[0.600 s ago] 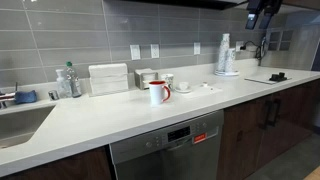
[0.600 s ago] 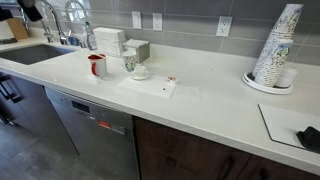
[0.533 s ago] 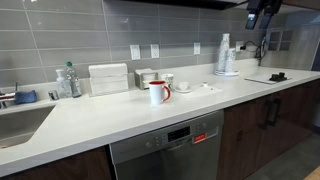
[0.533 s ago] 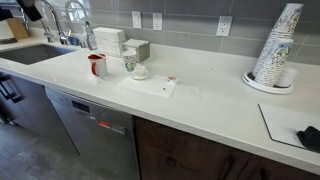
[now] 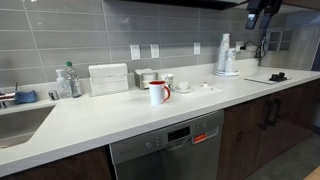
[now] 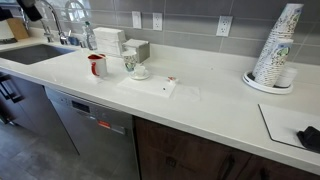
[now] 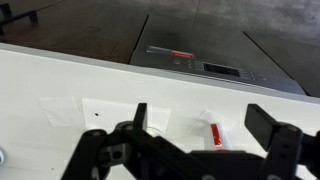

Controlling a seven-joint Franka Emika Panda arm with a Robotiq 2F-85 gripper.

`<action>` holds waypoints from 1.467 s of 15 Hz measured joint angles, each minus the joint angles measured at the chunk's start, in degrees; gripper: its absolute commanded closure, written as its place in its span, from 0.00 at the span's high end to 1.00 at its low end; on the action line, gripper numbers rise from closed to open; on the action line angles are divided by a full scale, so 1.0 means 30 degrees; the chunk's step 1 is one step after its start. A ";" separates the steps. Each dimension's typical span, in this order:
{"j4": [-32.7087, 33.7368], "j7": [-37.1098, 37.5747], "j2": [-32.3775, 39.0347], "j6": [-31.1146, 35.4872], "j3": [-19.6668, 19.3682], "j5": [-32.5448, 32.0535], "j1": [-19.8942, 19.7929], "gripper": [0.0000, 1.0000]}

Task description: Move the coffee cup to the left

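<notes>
2 mugs stand on the worktop (image 6: 210,105): 1 pale speckled coffee cup (image 6: 130,63) and 1 red-trimmed mug (image 6: 96,65) just beside it; their contents cannot be told. 1 round tray (image 6: 262,86) holds stacked paper cups (image 6: 276,45). The pincer (image 7: 205,132) hangs released, jaws wide, well apart from the coffee cup.

My gripper (image 7: 200,116), jaws wide apart, above the white counter (image 7: 60,78); red-trimmed mug (image 7: 215,135) below; dishwasher (image 7: 195,64) beyond the edge.
</notes>
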 measured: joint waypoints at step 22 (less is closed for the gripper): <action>0.7654 0.7684 1.5401 1.0121 0.4144 -0.0202 0.0726 1.00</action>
